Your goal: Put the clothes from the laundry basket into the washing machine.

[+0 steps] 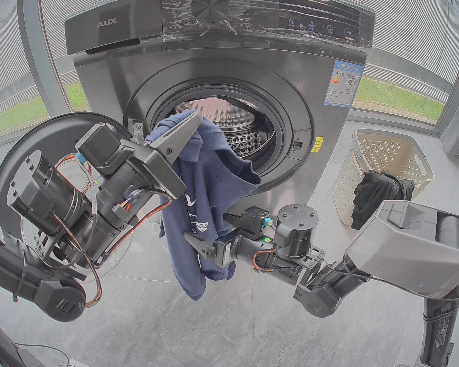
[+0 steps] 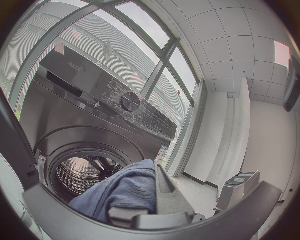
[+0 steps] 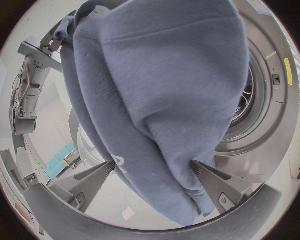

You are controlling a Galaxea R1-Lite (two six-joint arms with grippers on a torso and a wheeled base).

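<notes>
We see the left tool [image 1: 189, 125] raised in front of the washing machine [image 1: 306, 86], its fingers closed tight on the top edge of a blue sweatshirt [image 1: 210, 191]. The sweatshirt hangs down from that grip as one long fold, covering the left part of the round opening, with its lower end dangling above the grey floor [image 1: 191, 325]. Behind the cloth the shiny drum [image 1: 239, 124] lies exposed, and we cannot tell whether anything is inside it. The round door [image 1: 48, 138] stands swung out on the robot's left, partly hidden behind the left arm. The right tool [image 1: 206, 227] sits lower, at the hanging part of the sweatshirt, with its fingers spread wide; in the right wrist view the cloth drops between the two fingers and fills the gap. We cannot tell whether they press on it. To the robot's right, beside the machine, a white laundry basket [image 1: 377, 153] stands on the floor near the windows [image 1: 406, 71]. A black garment [image 1: 377, 191] is draped over its front rim and spills down the outside wall. The right arm stretches in from the right, nearer to us than the basket and the machine's front. A blue and white sticker [image 1: 343, 83] sits on the upper right of the machine's face, and a round knob [image 1: 209, 7] tops its wrapped control panel.
</notes>
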